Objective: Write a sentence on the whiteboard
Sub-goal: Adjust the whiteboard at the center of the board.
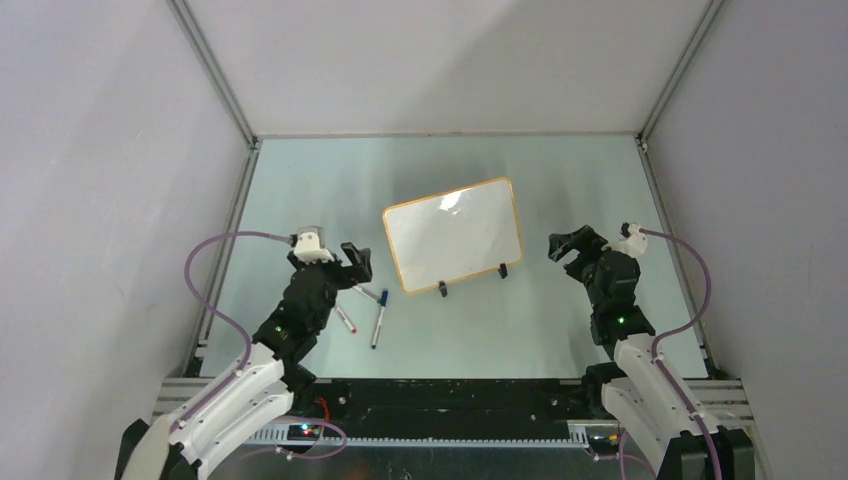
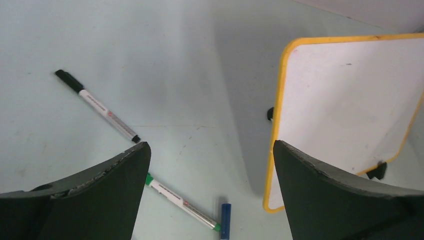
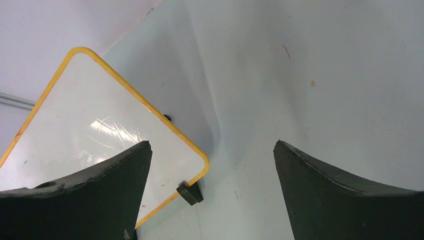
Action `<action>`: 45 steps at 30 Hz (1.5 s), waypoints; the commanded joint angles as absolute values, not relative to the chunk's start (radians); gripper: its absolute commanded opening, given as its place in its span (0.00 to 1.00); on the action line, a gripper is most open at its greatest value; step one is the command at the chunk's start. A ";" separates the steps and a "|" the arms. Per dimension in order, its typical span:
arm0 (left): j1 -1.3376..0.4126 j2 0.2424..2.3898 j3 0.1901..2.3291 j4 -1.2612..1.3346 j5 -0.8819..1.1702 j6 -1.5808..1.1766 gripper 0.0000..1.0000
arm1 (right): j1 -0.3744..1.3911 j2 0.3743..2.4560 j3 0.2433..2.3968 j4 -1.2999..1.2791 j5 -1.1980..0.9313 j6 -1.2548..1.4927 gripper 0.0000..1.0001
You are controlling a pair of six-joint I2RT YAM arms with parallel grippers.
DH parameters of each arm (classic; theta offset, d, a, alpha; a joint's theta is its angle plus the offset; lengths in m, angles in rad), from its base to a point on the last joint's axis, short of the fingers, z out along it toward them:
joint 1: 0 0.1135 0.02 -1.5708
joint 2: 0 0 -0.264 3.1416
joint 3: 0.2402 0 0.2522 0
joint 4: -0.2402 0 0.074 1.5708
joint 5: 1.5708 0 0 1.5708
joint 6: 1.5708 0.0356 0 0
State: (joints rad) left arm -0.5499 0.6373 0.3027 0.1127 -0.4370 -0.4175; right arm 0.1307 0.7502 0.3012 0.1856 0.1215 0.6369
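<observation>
Both the left tool [image 2: 210,150] and right tool [image 3: 210,150] are hanging spread wide, empty; we're going for the green marker [image 2: 182,202] right beside the left tool, aiming mid-barrel.

Light is bright and diffuse, from overhead; cool greenish cast on the desk [image 1: 560,180]. I see a small glare patch near the top of the whiteboard [image 1: 455,238]; in my right wrist view it smears into streaks. A soft, broad shadow lies on the desk beside the whiteboard. Wrist views sharp; overhead view slightly grainy.
</observation>
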 commanded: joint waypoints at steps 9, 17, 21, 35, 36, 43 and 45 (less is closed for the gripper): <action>-0.555 0.647 0.263 0.278 -0.129 -0.338 0.99 | 0.297 0.809 0.358 0.317 0.046 0.454 0.91; -0.557 0.754 0.288 0.311 -0.013 -0.338 0.99 | 0.533 0.929 0.467 0.255 0.199 0.307 0.89; -0.557 0.818 0.308 0.318 0.047 -0.343 0.99 | 0.545 0.944 0.472 0.249 0.238 0.306 0.89; -0.608 1.080 0.419 0.362 0.135 -0.340 0.95 | 0.512 0.928 0.471 0.235 0.221 0.337 0.88; -0.608 1.104 0.434 0.356 0.130 -0.337 0.95 | 0.511 0.926 0.470 0.235 0.224 0.337 0.88; -0.618 1.131 0.457 0.322 0.076 -0.340 0.92 | 0.510 0.922 0.469 0.233 0.235 0.334 0.88; -0.619 1.083 0.439 0.304 0.018 -0.343 0.94 | 0.510 0.923 0.470 0.233 0.237 0.333 0.88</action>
